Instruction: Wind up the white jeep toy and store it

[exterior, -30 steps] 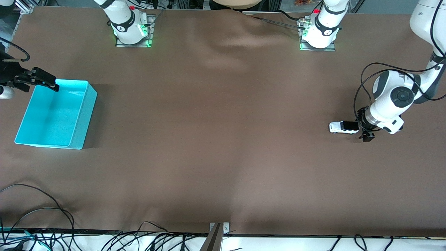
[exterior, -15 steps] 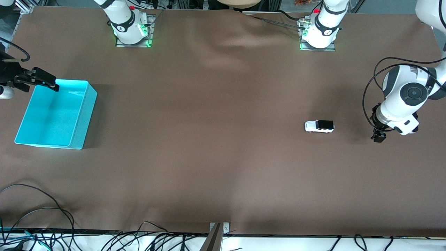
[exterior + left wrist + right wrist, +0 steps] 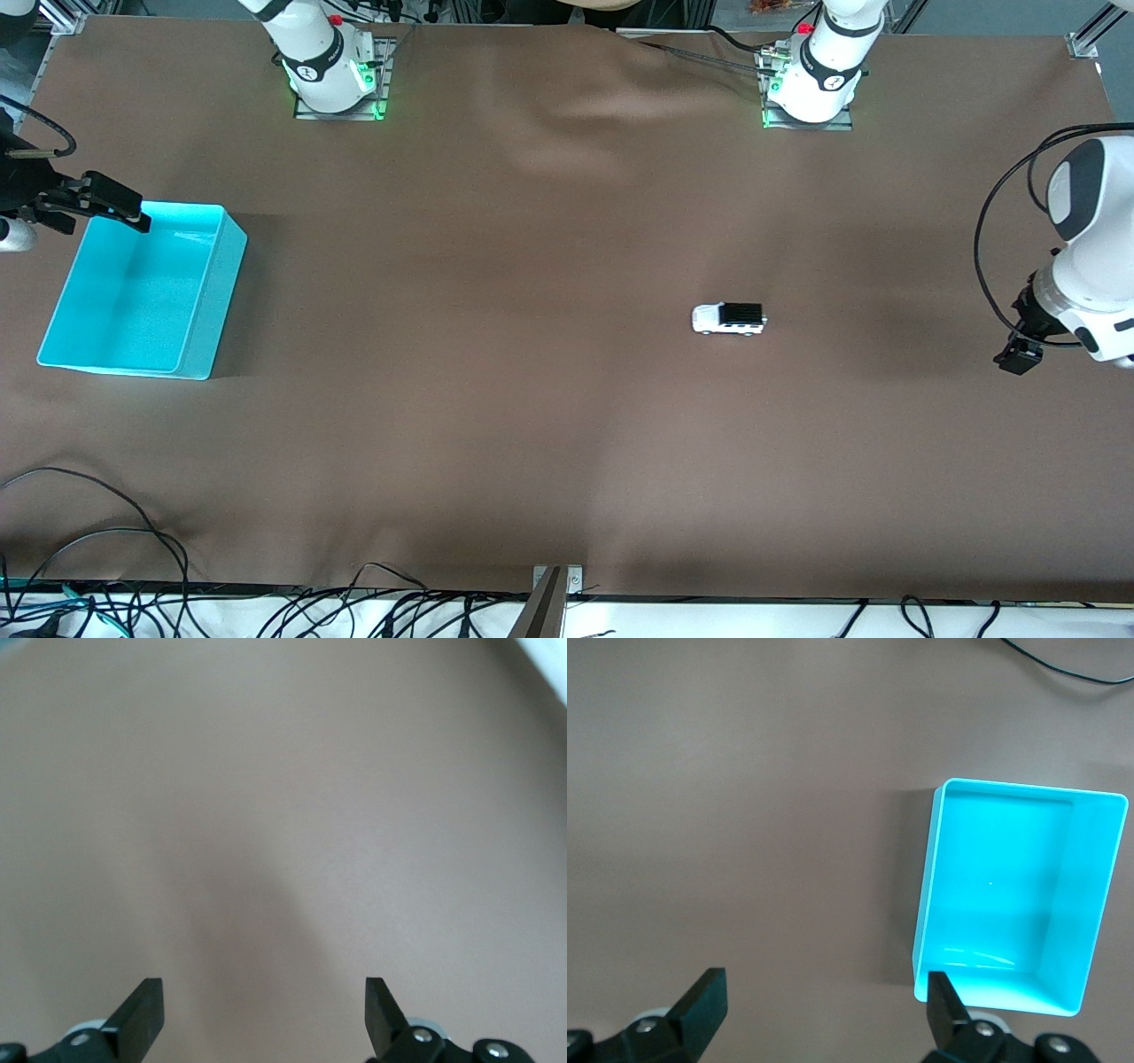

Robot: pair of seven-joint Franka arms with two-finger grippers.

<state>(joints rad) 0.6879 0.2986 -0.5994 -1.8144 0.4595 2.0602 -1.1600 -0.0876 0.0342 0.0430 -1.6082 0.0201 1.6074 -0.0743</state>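
The jeep (image 3: pixel 728 319) is rolling across the table (image 3: pixel 532 399), well apart from the bin (image 3: pixel 202 350), away from the left arm. The left gripper (image 3: pixel 264 1014) is rising over bare table, away from the jeep, fingers spread, holding nothing. The right gripper (image 3: pixel 824 1010) is waiting high above the table beside the bin, fingers spread.

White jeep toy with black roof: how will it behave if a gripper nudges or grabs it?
The small white jeep toy with the black roof is upright on four black wheels on the flat brown table cloth, so a lengthwise nudge probably rolls it. It looks rigid and probably light. Its low body seems unlikely to tip.
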